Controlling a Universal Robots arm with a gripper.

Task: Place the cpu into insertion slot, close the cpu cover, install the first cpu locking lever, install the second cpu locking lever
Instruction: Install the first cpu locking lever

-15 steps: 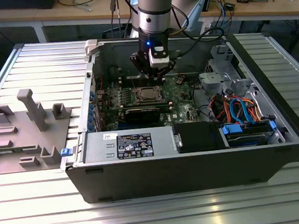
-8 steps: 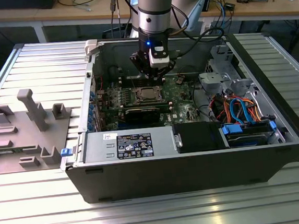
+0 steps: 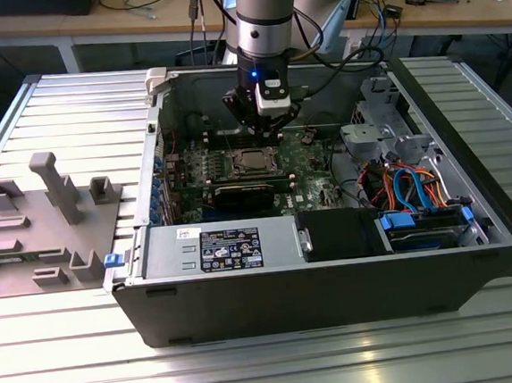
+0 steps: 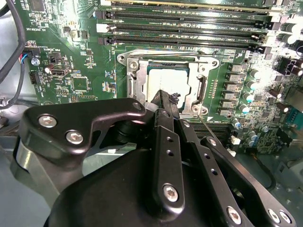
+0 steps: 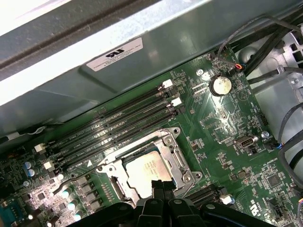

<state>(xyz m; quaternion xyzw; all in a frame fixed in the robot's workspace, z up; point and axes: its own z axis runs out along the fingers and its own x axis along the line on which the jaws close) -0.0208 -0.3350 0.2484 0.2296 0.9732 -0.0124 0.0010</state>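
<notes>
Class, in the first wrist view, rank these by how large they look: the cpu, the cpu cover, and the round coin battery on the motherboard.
1. cpu cover, the frame around the chip.
2. cpu, partly hidden by the claw.
3. coin battery, clearly smallest.

One cpu (image 5: 146,171) sits under one cpu cover (image 5: 171,146), four long memory slots (image 5: 113,126) run beside it, and one coin cell battery (image 5: 220,85) lies nearby.

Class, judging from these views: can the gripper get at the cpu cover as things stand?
Probably yes: the gripper hangs just over the cpu cover, with nothing between them.
</notes>
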